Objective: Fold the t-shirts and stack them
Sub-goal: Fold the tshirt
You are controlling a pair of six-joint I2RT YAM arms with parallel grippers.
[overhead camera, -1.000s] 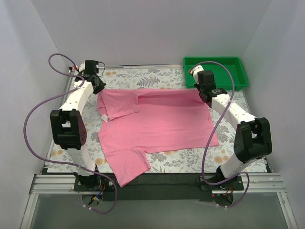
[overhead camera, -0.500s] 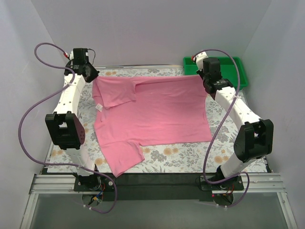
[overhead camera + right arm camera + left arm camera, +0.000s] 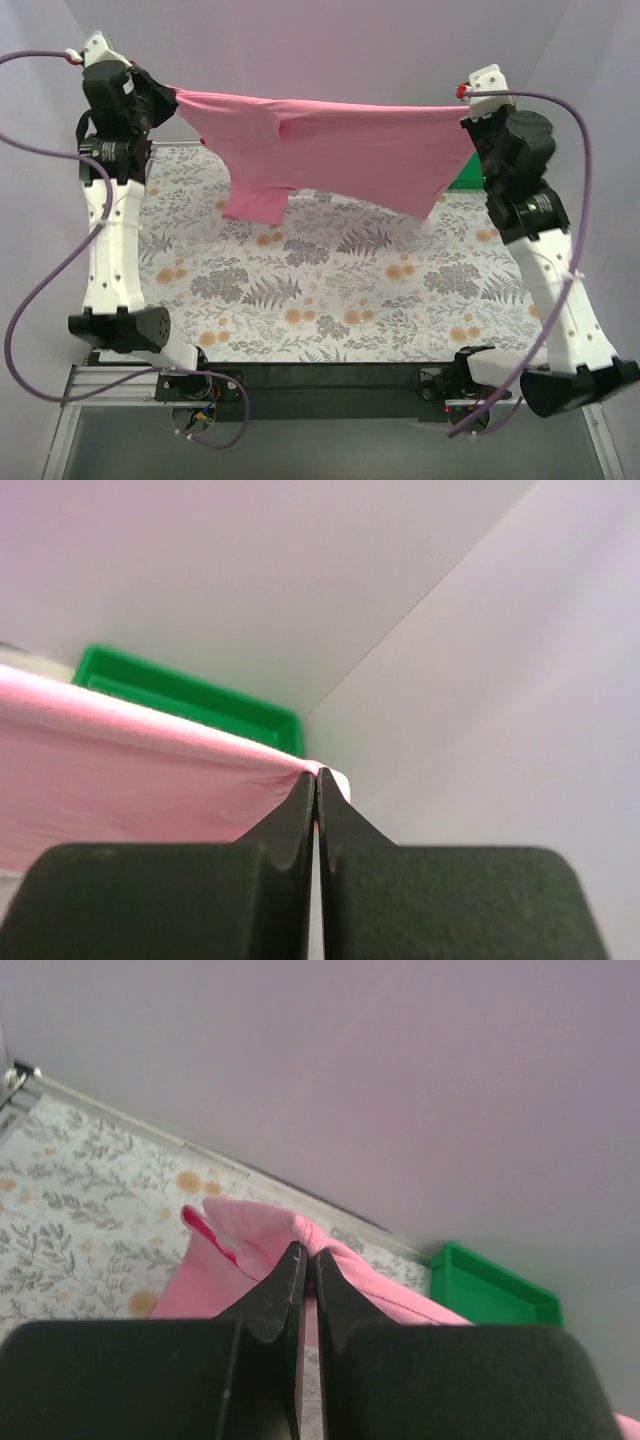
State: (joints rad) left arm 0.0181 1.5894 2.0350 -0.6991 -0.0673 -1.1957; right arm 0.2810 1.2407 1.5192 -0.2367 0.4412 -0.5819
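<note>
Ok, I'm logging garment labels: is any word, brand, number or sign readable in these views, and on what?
None can be read. The pink t-shirt is plain, with no print or tag showing; the green tray and the floral table cover bear no lettering.

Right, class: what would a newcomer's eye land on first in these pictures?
The pink t-shirt hangs stretched in mid-air above the floral table, a sleeve dangling at left. The left gripper and right gripper each pinch one end, shut on it. A green tray sits at the far right corner.
</note>
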